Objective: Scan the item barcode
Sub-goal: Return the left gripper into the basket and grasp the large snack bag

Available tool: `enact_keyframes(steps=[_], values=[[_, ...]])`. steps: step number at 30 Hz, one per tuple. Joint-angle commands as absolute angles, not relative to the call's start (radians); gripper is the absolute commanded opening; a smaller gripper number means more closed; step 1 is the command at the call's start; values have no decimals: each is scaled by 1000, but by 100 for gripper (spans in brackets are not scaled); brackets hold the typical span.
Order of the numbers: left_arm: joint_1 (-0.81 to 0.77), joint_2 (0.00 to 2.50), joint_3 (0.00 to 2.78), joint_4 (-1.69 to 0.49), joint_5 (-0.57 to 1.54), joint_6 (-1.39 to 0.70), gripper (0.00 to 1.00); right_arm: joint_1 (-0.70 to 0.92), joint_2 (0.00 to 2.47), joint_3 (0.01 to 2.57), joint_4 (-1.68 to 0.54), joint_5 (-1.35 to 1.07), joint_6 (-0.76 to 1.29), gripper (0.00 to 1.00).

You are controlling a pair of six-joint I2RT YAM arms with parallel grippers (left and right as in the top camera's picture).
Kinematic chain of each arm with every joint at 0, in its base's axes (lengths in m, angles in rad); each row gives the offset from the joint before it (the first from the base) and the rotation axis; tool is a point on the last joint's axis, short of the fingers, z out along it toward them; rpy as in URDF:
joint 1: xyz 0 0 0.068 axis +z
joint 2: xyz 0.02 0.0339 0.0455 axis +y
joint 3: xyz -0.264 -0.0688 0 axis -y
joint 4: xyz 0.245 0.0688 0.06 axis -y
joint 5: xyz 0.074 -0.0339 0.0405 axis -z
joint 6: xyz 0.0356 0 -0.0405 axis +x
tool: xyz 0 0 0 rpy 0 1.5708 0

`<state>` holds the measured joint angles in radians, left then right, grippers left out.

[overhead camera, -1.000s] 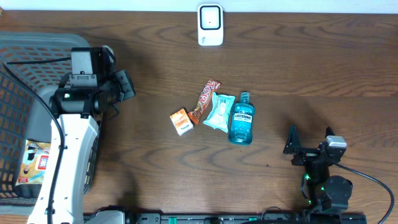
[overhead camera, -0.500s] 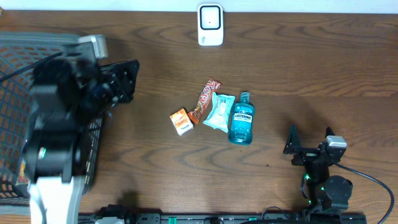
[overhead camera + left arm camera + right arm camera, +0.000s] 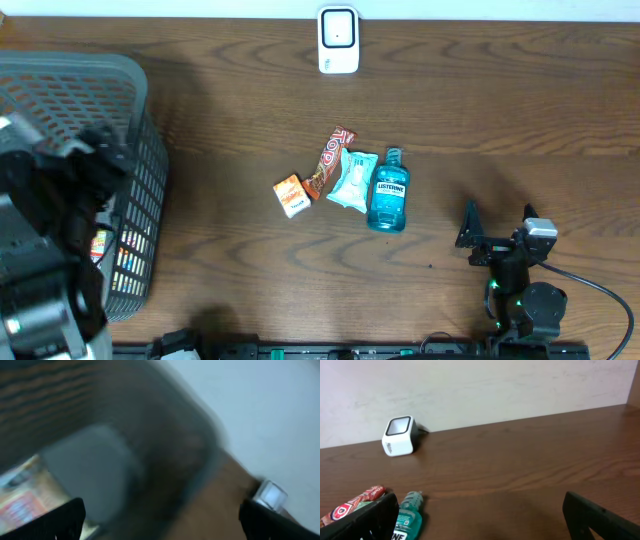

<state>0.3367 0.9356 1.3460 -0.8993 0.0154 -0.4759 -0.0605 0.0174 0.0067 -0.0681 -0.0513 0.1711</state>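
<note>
mostly blur on the left side: the left arm (image 3: 45,270) is a smear over the grey basket (image 3: 80,80) in the overhead, and its gripper can't be picked out there. the left wrist view is motion-blurred too, but the left gripper (image 3: 160,510) shows two dark fingers (image 3: 67,517) at opposite lower corners, spread wide, nothing between them. an orange printed pack (image 3: 20,502) lies inside the basket, cut off by the frame edge, label unreadable. the barcode scanner (image 3: 338,40) stands at the far edge of the table (image 3: 500,120), well apart from both arms. mid-table cluster: small orange box (image 3: 291,195), candy bar (image 3: 330,158), pale packet (image 3: 353,181), listerine bottle (image 3: 389,195), the last three touching. barcodes too small to make out. the right gripper (image 3: 479,510) sits front right, fingers wide apart, empty; its view crops the bottle and the bar at the bottom edge.
</note>
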Motion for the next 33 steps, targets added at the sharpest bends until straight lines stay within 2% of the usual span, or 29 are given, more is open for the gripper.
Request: enact_keyframes(steps=[1,7,11,19,23,33], values=[[471,992,1351,-986,-58,-626,98,-52,13,6,-72,-47,160,99],[656,1092,1307,-1118,-57,-671,98,-52,13,6,-72,-47,160,99],[757,1145,1220,-1128,-54,-671,98,-52,13,6,-72,-47,160,99],[883,1176,931,-929,16,-660,98,-52,13,6,-72,-47,160,99],[906,1198,820,-778,52,-582,98,-52,13,6,-72,-47,160,99],[906,1410,784,-641,93,-489,98,-52,13,6,-72,-47,160,99]])
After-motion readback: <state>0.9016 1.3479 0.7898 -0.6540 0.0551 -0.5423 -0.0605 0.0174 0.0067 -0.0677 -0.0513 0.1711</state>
